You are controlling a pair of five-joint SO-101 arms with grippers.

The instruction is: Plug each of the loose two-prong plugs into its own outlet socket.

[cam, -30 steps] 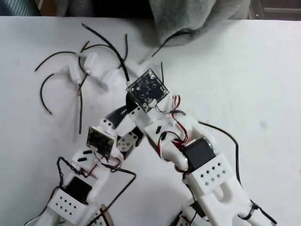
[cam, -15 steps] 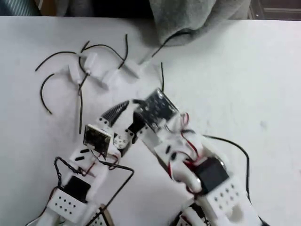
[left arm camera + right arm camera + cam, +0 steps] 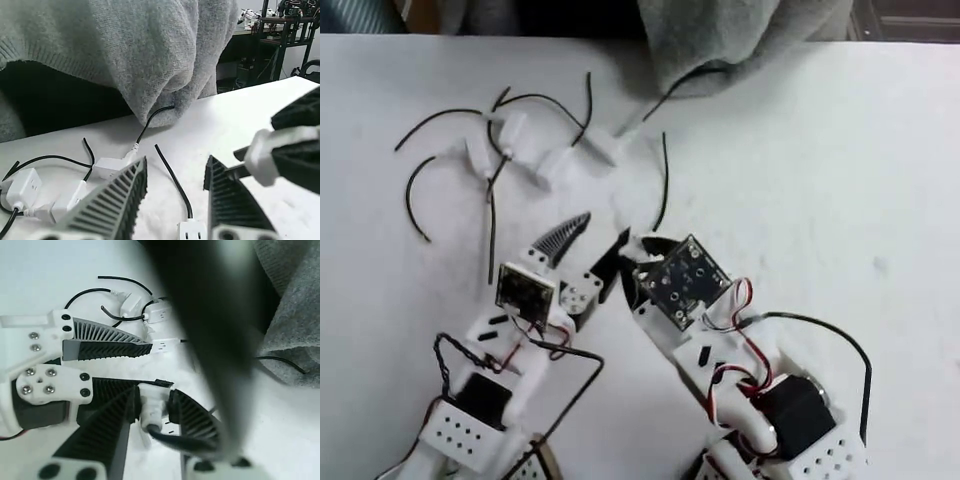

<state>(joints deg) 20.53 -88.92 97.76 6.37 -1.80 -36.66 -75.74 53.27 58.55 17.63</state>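
Note:
My right gripper point(image 3: 632, 250) is shut on a white two-prong plug point(image 3: 642, 243) whose black cord point(image 3: 663, 185) rises toward the right wrist camera. In the right wrist view the plug point(image 3: 152, 407) sits clamped between the fingers of that gripper point(image 3: 152, 420). My left gripper point(image 3: 588, 250) stands open right beside it. In the left wrist view the left gripper point(image 3: 172, 195) straddles a white socket point(image 3: 192, 231) on the table, and the held plug point(image 3: 260, 150) hovers close by with its prongs pointing inward. Several white sockets and plugs point(image 3: 555, 165) lie farther back.
Loose black cords point(image 3: 420, 195) curl across the back left of the white table point(image 3: 840, 180). A grey knitted cloth point(image 3: 720, 40) hangs over the far edge, with one cord running under it. The right half of the table holds nothing but the right arm.
The right arm has drawn back from the cluster of sockets toward the front, carrying the plug and its cord, and now sits beside the left gripper. The left arm barely shifted.

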